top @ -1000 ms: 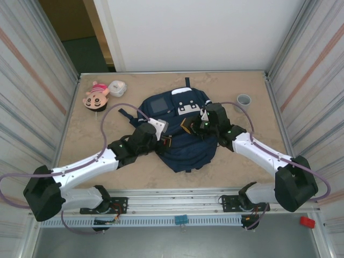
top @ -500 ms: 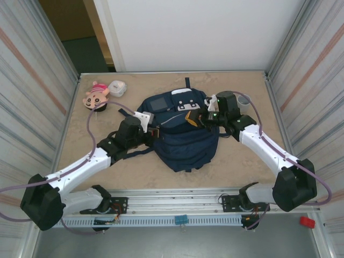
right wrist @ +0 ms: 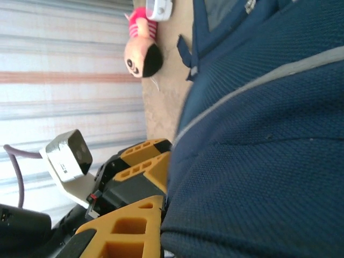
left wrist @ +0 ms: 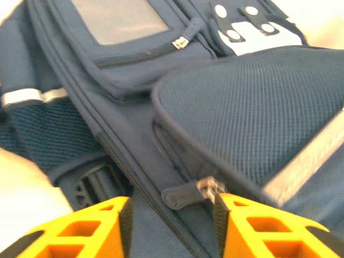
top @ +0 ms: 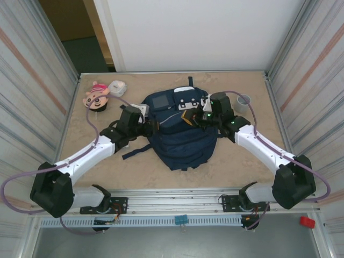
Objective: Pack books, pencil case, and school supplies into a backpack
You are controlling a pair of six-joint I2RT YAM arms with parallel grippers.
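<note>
- So, top view gives the layout: backpack (top: 183,137) lies flat mid-table (top: 150,177) between the two arms, top end toward the far wall, one strap (top: 137,151) trailing off its left side.
- Same view: left gripper (top: 151,128) sits at the pack's left edge. Right gripper (top: 188,116) is on the upper part, just below the white patch (top: 188,102).
- Off to the sides: doll (top: 95,97) and a white object (top: 117,87) near the far-left corner, well apart from the pack. Grey cup (top: 244,100) is far right, just beside the right arm.
- From above the jaw gaps are too small to read, so the wrist views settle them.
- Left wrist view adds the close-up: a zip pull (left wrist: 185,196) lies along the seam in the gap between the orange fingers (left wrist: 80,231). A mesh panel (left wrist: 258,107) is above it and the grey patch (left wrist: 121,19) at the top.
- Left jaws: released, standing well apart, nothing clamped. The right-hand fingertip is just beside the zip slider; can't tell if it touches.
- Right wrist view is rolled sideways: navy cloth with a pale stripe sits hard against one orange finger (right wrist: 129,226) and covers the other.
- That view also looks across to the left gripper and its white camera box (right wrist: 67,156), with the doll beyond on the table.
- Right jaws: clenched, pinching the backpack's cloth at its edge.
</note>
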